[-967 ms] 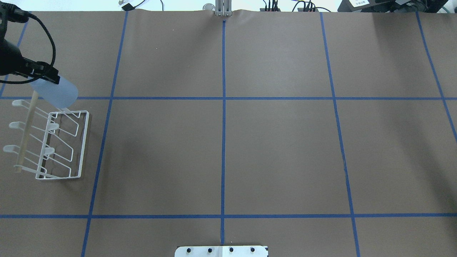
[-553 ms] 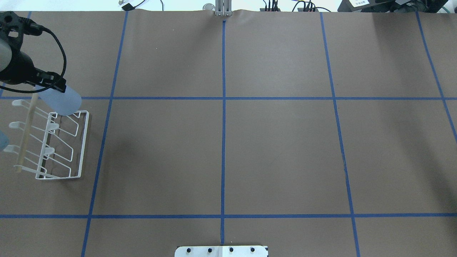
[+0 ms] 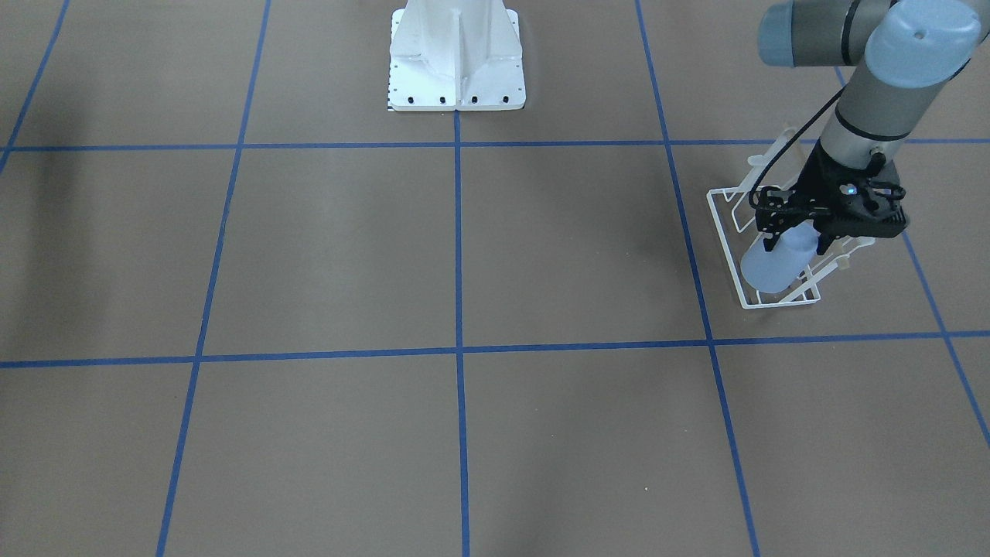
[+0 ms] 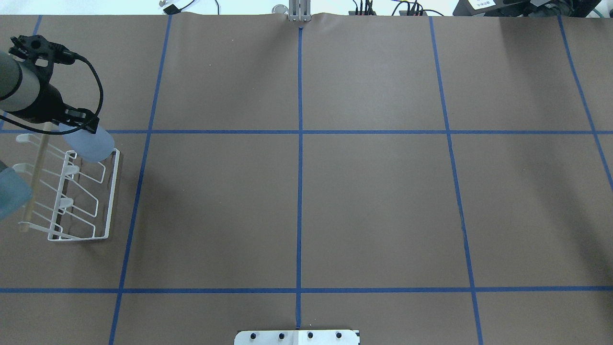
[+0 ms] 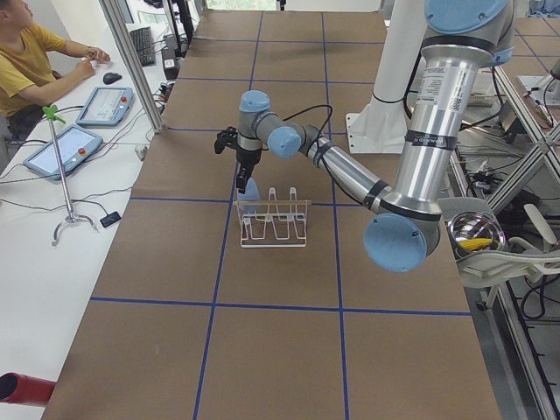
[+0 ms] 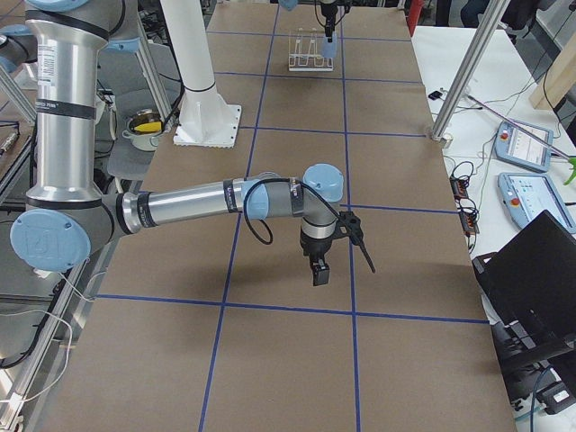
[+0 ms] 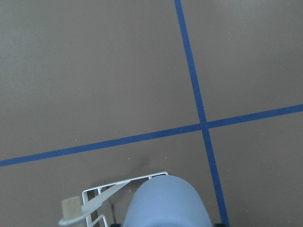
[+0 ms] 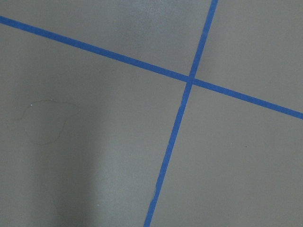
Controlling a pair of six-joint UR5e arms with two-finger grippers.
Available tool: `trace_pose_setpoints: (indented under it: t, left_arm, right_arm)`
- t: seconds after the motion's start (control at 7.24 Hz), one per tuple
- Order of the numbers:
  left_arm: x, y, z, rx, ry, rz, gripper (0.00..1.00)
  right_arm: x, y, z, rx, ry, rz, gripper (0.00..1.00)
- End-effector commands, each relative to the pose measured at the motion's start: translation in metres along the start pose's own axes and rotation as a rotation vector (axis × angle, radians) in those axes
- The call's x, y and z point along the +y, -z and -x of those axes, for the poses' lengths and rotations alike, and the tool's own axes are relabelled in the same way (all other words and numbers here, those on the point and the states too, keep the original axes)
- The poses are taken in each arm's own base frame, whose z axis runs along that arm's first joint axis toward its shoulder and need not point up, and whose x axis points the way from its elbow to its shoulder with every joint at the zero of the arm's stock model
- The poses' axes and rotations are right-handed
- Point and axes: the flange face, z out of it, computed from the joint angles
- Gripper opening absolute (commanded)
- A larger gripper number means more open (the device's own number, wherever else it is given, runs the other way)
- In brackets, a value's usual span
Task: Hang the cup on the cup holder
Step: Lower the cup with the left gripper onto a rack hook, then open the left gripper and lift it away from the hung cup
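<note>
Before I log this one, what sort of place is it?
Probably a robotics lab workcell: a paper-covered table gridded with blue tape, and an operator seated beside teach pendants.

Prongs [image 4: 67, 202] and rod [image 4: 37, 167] of the cup holder [image 4: 113, 191] stand beside the cup [image 4: 93, 143].

Pale blue cup [image 4: 93, 143] tilted over end of white wire cup holder [image 4: 113, 191] (wooden top rod [image 4: 38, 155]).

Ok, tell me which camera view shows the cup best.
Exterior front-facing: the cup shows nearly whole, held in the left claw over the cup holder. Overhead, the claw covers one end; the left wrist view crops it; both side views show it tiny; the right wrist view misses it.
</note>
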Motion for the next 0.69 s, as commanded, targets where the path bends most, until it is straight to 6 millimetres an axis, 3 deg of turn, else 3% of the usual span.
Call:
trace_pose_setpoints:
  t: [0.0,0.14,0.28,0.41,0.55]
  left_arm:
    - [-0.005,-0.026,0.010,0.010,-0.008,-0.011,0.00]
    - [-0.005,-0.030,0.009,0.007,-0.008,-0.005,0.16]
    - [-0.006,-0.029,0.006,0.012,-0.019,-0.008,0.81]
    - [-0.004,-0.029,0.003,0.015,-0.020,-0.006,0.97]
    - [-0.005,-0.025,0.000,0.020,-0.025,-0.013,0.98]
  right_arm:
    - [0.000,0.000,0.000,0.000,0.000,0.000,1.00]
    - [0.000,0.000,0.000,0.000,0.000,0.000,1.00]
    - [0.000,-0.001,-0.001,0.000,-0.001,0.001,1.00]
    - [-0.001,0.001,0.000,0.000,0.001,-0.001,1.00]
    - [-0.002,0.001,0.001,0.000,0.003,-0.002,1.00]
